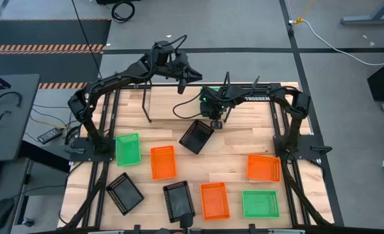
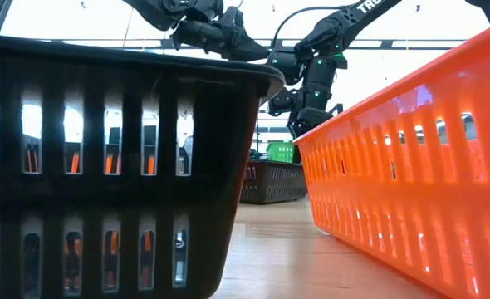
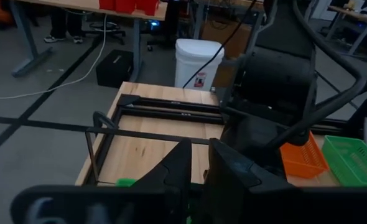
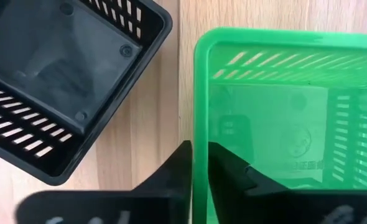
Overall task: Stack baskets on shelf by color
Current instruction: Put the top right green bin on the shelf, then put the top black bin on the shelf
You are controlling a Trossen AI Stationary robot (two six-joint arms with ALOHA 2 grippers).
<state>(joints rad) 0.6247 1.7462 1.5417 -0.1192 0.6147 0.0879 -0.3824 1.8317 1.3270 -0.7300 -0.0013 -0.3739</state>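
Observation:
My right gripper (image 4: pixel 199 149) is shut on a green basket (image 4: pixel 283 124), which the arm hides in the high view; the low view shows the green basket (image 2: pixel 280 151) below the right gripper (image 2: pixel 303 116). A black basket (image 1: pixel 196 135) lies next to it, bottom on the wood. On the near tabletop sit two more green baskets (image 1: pixel 128 148) (image 1: pixel 260 203), three orange ones (image 1: pixel 163 161) (image 1: pixel 263 167) (image 1: pixel 213 200) and two black ones (image 1: pixel 124 193) (image 1: pixel 179 200). My left gripper (image 1: pixel 181 83) hangs slightly open and empty over the far part of the table, by the shelf's black posts (image 1: pixel 145 104). My right gripper pinches the green basket's side wall at its rim (image 4: pixel 200 124), one finger inside the basket and one outside. The fingers come from above, pointing down. The basket stays level with its opening up; whether its bottom rests on the wood, I cannot tell.
The black basket (image 4: pixel 59 74) sits a narrow gap away from the held green one. In the low view, a black basket (image 2: pixel 104 166) and an orange one (image 2: pixel 411 183) stand close before the camera. Bare wood shows in the table's middle and behind the posts.

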